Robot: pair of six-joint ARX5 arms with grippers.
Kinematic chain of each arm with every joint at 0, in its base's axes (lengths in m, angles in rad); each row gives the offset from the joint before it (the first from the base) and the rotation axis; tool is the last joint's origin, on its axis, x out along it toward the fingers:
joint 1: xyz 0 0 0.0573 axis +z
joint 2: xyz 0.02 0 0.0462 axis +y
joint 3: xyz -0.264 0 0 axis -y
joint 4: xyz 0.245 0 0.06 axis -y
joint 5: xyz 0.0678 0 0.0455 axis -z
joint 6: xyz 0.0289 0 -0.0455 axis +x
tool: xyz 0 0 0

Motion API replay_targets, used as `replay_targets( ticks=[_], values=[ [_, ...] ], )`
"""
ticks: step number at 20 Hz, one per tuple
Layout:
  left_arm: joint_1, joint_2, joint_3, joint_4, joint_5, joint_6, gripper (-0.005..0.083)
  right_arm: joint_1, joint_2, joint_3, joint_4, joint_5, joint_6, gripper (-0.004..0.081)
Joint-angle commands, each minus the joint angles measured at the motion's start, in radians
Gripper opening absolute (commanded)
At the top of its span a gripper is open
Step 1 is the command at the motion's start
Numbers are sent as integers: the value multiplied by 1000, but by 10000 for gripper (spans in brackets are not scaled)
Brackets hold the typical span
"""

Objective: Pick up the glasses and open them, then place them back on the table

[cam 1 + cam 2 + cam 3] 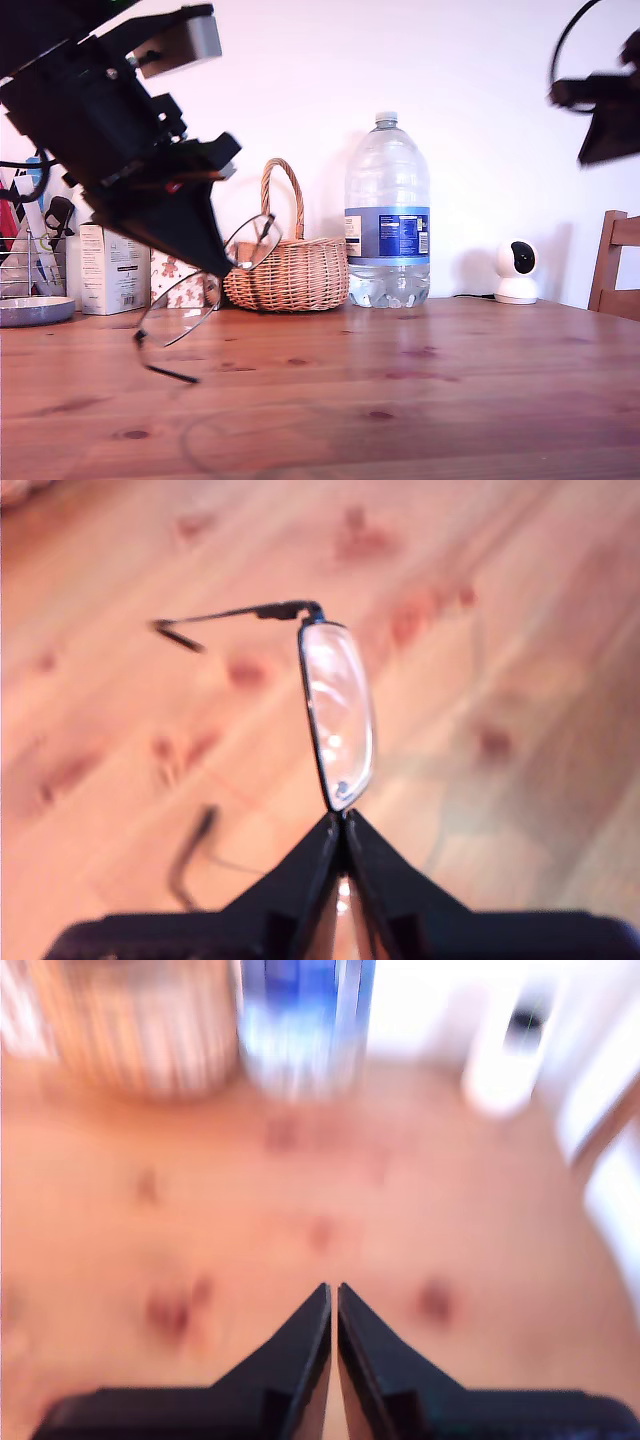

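Bright, even light, washed-out white wall (pixel 480 100); the second wrist view is motion-blurred, the first soft, with glare on the lens (pixel 338 715).

Your first gripper (pixel 343 820) has its black fingers (pixel 300 875) pinched together on the glasses (pixel 338 715), gripping the frame at the near end of one lens. That lens stands edge-on beyond the fingertips, and from its far end a slim temple arm juts sideways. Underneath lies the blurred reddish-brown table (pixel 520 630), with a faint shadow.
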Motion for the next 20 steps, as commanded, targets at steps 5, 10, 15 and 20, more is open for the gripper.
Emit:
replay_targets(
  ticks=[5,10,15,20],
  values=[
    [-14,-11,91,-100,-22,-7,-22,-148,-59,-157,114,-69,-2,-11],
    [-36,53,188,-250,-109,-52,-22,-150,-77,-157,131,-95,34,-11],
    [-76,179,318,-343,-182,-62,-22,-150,-77,-157,137,-118,39,-11],
    [-112,326,468,-496,-251,-121,-22,-150,-77,-157,139,-143,47,-11]
  ],
)
